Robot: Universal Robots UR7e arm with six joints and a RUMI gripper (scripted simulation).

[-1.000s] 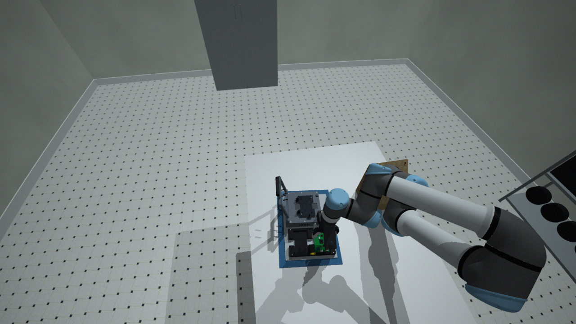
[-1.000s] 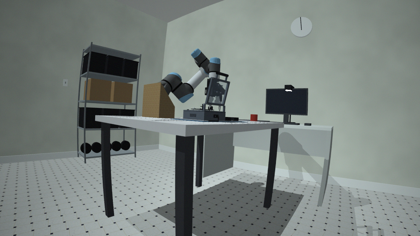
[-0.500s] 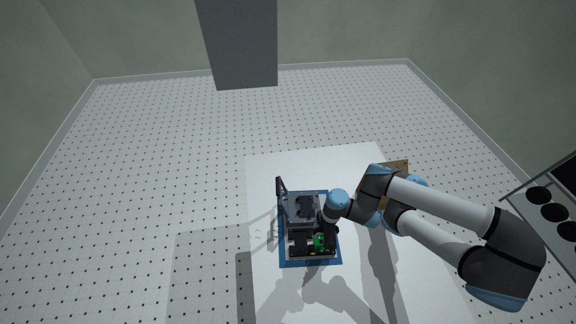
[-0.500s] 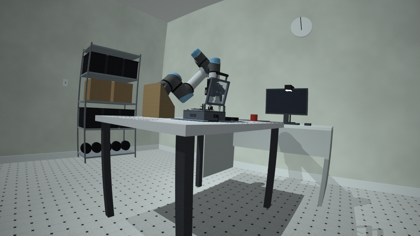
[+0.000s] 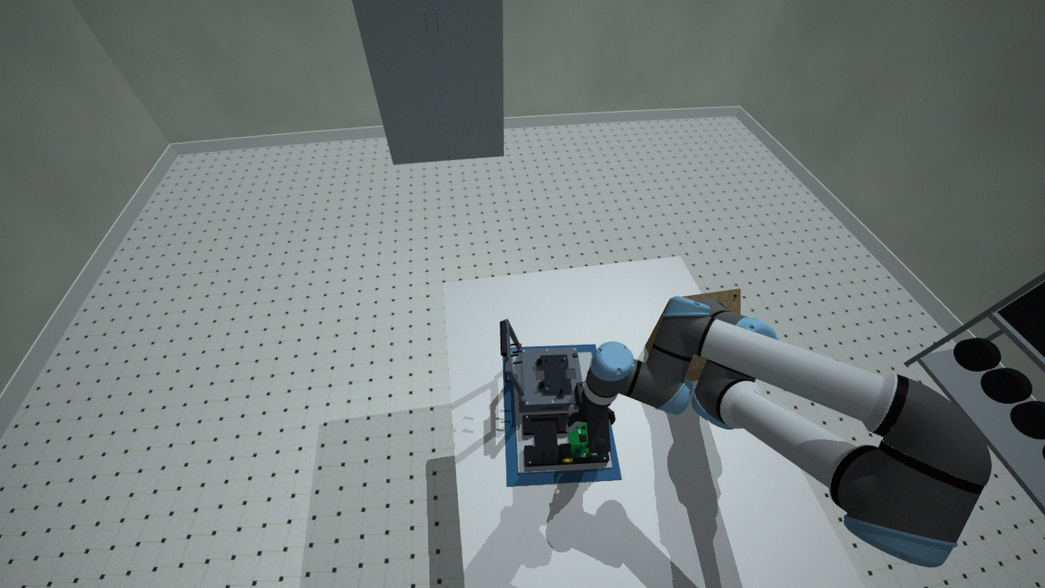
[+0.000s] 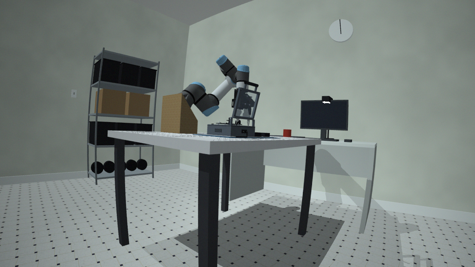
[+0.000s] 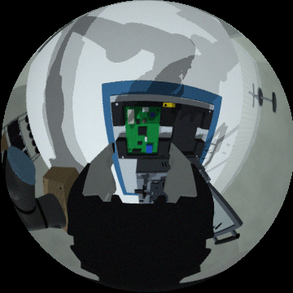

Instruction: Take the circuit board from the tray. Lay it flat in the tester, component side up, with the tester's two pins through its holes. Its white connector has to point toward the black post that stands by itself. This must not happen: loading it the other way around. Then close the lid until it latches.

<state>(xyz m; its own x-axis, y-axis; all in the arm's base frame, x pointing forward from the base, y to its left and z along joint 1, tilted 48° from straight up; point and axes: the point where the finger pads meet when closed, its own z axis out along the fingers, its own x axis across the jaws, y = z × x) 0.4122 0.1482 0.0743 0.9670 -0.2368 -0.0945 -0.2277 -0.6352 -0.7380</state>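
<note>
2 fingers stand apart; the arm partly hides the circuit board (image 5: 578,440) (image 7: 142,132) from above.

Top and exterior views, against the two earlier looks: no change I can make out. Gripper (image 5: 593,418) (image 6: 243,121) (image 7: 142,143) at the same spot relative to the tester (image 5: 529,398) (image 6: 220,129) (image 7: 152,164); any slight drift too small to tell. Wrist view has no earlier match, so finger spacing can't be compared there.
</note>
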